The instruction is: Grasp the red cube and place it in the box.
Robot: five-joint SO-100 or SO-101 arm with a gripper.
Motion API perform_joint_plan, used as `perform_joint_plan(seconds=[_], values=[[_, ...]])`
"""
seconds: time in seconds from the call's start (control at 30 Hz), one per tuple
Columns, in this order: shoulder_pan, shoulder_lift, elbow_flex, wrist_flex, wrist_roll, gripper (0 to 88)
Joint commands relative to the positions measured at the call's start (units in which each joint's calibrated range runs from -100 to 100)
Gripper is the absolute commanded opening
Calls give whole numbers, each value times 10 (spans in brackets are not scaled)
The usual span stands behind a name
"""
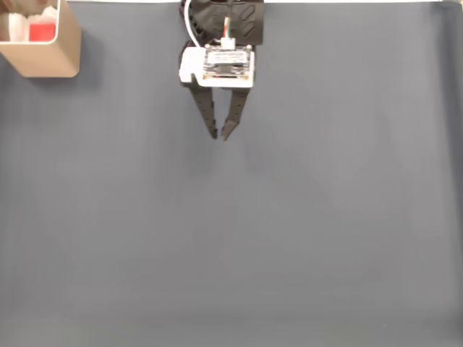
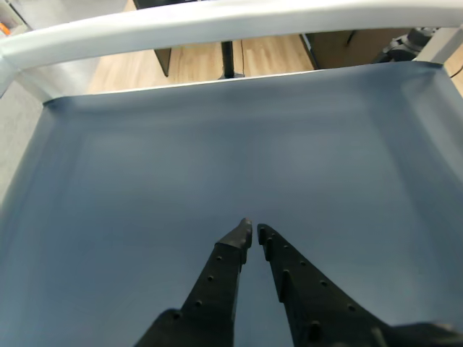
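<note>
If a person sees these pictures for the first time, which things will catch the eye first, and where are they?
In the fixed view, the bright red cube stands out at once: it lies inside the tan box in the top left corner. Next comes the black gripper at the top centre, its fingertips almost together and holding nothing. The wrist view shows the same near-closed gripper above the bare grey-blue table cover.

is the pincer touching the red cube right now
Apart. In the fixed view the red cube sits inside the box at the top left corner, while the pincer hangs over bare mat, a wide stretch of mat between them.
</note>
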Motion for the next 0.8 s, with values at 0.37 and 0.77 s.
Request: perform_joint_plan(seconds=[0.37, 0.77], values=[[-14, -124, 122, -8, -3, 0], [-11, -196, 218, 19, -6, 0]])
